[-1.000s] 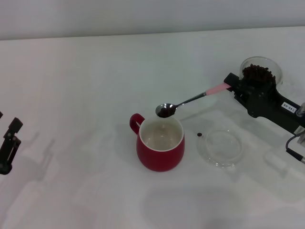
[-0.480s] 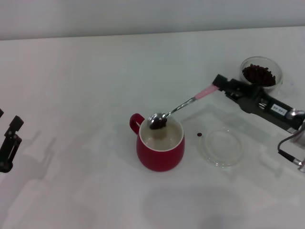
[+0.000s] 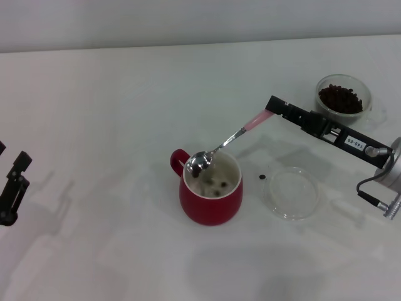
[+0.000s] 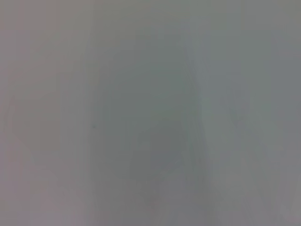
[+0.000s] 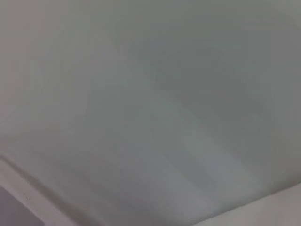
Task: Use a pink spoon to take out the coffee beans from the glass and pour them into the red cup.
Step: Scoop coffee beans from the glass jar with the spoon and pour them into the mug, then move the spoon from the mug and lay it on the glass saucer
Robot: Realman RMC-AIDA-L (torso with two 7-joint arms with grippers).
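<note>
Tilted lower, pink spoon (image 3: 222, 145) spilling coffee beans (image 3: 216, 185) into red cup (image 3: 212, 194), right gripper (image 3: 273, 108) pinching handle

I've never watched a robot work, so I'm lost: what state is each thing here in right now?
pink spoon: held by its pink end, bowl tipped over the mug.
coffee beans: some lying inside the mug.
red cup: upright on the table.
glass: upright, holding beans.
saucer: flat, empty.
right tool: shut on the spoon.
left tool: parked at the table's left edge.
</note>
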